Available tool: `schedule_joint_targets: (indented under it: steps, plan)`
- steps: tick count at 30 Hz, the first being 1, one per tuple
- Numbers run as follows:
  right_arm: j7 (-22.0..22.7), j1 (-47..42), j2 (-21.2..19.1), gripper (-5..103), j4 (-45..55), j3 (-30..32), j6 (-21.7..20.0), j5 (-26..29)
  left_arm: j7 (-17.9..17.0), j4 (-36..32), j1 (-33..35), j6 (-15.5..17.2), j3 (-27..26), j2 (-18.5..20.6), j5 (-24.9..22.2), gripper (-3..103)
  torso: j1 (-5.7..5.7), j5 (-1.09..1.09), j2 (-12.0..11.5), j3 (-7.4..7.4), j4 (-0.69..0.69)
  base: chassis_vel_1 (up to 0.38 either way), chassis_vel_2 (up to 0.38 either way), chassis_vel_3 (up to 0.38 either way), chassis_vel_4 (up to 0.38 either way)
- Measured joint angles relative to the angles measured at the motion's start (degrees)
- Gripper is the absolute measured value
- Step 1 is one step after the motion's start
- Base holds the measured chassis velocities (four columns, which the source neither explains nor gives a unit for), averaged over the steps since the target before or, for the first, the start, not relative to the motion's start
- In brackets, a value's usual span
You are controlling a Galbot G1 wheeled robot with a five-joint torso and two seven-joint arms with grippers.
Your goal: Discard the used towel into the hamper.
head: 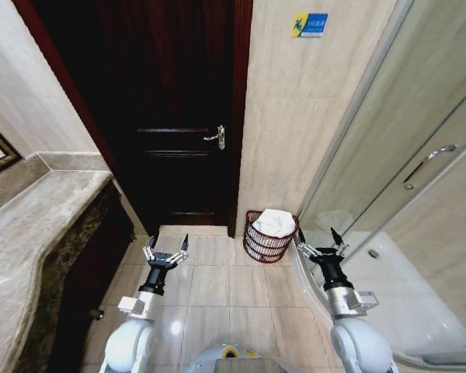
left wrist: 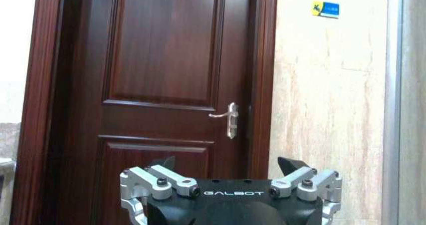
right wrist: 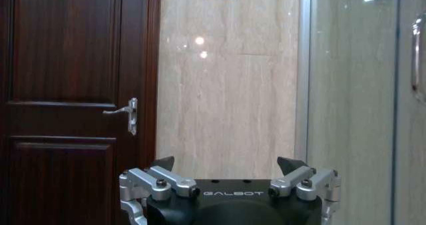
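1. The hamper (head: 269, 237), a round basket of dark reddish open-weave ribs, stands on the tiled floor right of the dark wooden door (head: 179, 116), with a crumpled white towel (head: 275, 222) inside. The left gripper (head: 165, 249) and right gripper (head: 318, 238) are held out well short of the hamper, fingers spread.
2. In the left wrist view, the left gripper (left wrist: 230, 166) faces the panelled door (metal lever handle (left wrist: 228, 118)), empty.
3. In the right wrist view, the right gripper (right wrist: 228, 164) is spread before the beige stone wall (right wrist: 226, 80) beside the door.

Bright, even light; glare spots on the tiled wall (right wrist: 199, 45); head view's edges bend.
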Motion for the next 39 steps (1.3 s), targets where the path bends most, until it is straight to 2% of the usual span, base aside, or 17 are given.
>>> schedule_joint_targets:
  steps: [6,30,33,39]
  plan:
    - [-0.1,0.0,-0.1,100,-0.7,0.5,0.2,0.4,0.1,0.0,0.0,-0.1,0.0,0.0,0.2,100,0.71,0.01,1.5,0.79,0.00,0.057,-0.055,-0.065,0.057]
    - [-0.5,-0.6,0.4,100,-1.0,0.3,0.8,0.0,0.2,0.3,0.2,-0.3,0.1,-0.2,0.2,100,4.60,0.00,9.8,5.20,0.00,0.071,-0.071,-0.071,0.070]
    - [-0.6,-0.7,0.3,100,-1.0,0.3,1.0,0.0,0.2,0.3,0.3,-0.4,0.1,-0.3,0.2,100,5.37,0.00,11.4,6.00,0.00,0.065,-0.072,-0.074,0.075]
    - [-0.6,-1.0,0.1,100,-1.0,0.3,1.1,0.0,0.2,0.2,0.5,-0.5,0.1,-0.3,0.3,100,6.07,0.00,13.0,6.86,0.00,0.064,-0.066,-0.065,0.078]
